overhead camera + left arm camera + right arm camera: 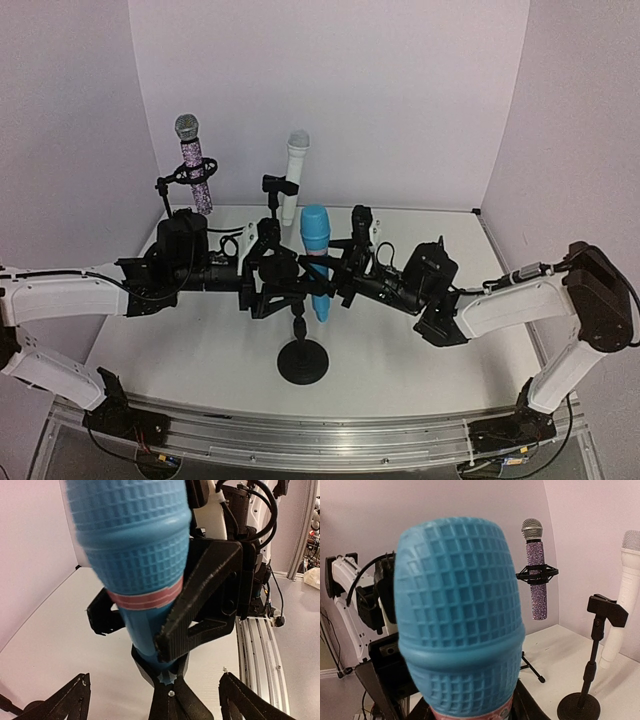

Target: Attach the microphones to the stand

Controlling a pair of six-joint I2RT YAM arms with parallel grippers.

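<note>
The light blue microphone [316,250] stands upright at the table's middle. Its foot sits in the black clip [170,692] of the front stand [302,360]. My right gripper [338,275] is opening around its body just below the head, and its ridged fingers [200,610] show in the left wrist view. The blue head [460,620] fills the right wrist view. My left gripper [272,280] is open, with its fingers [65,702] wide on either side of the clip and not touching it. The purple-glitter microphone [195,170] hangs in a stand mount at the back left. The white microphone [295,170] stands upright at the back wall.
A small stand with a black clip [607,610] and round base [577,707] stands just in front of the white microphone [625,590]; the clip holds it. The purple microphone's tripod leg [532,667] rests on the table. The aluminium rail [300,435] runs along the near edge.
</note>
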